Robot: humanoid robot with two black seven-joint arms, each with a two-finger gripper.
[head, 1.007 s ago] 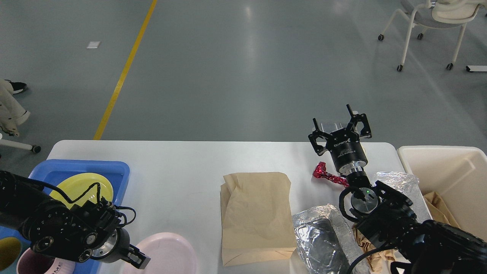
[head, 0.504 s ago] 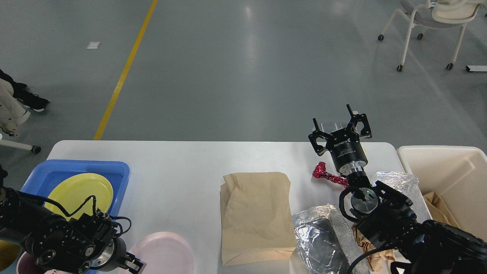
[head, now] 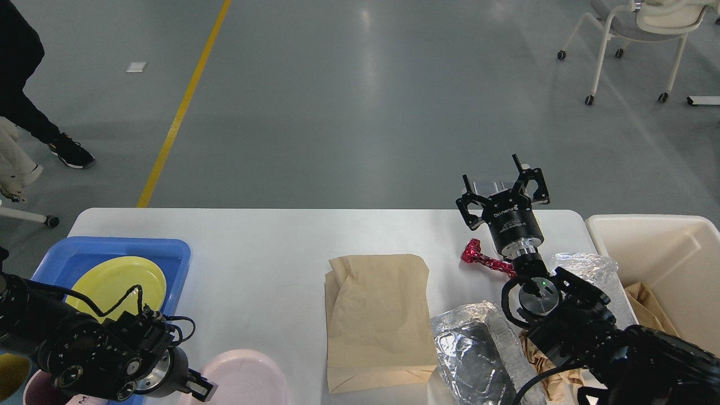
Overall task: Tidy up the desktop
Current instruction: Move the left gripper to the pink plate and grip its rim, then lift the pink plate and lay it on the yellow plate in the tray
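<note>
right gripper [head: 502, 183] has its fingers [head: 530, 181] spread apart, nothing between them, raised over the far right edge of the desktop [head: 264, 236]. just below its wrist lies a red wrapper [head: 481, 257] on the white top. the right arm runs back toward the near right corner, passing over crumpled foil [head: 478, 349] and another foil wad [head: 585, 267] beside the cream bin [head: 652, 247]. brown paper [head: 647, 306] shows inside the bin, and more crumpled brown paper peeks out under the arm.

left gripper [head: 199, 388] sits low at the near left, just over the rim of a pink plate [head: 247, 377]; its fingers are mostly hidden behind the wrist, so i cannot tell whether they are spread or closed. the left arm enters from the left edge, over a blue tray [head: 112, 247] that holds a yellow plate [head: 118, 278]. a pink cup [head: 34, 391] shows at the bottom edge under the arm.

a flat brown bag [head: 377, 320] lies in the middle of the desktop, near edge folded over, just left of the foil. the desktop fills the lower half of the view, tray on its left end, bin off its right end.

beyond it, grey floor with a yellow line [head: 183, 104], a chair [head: 641, 34] at far right, a person's leg [head: 34, 107] at far left.
</note>
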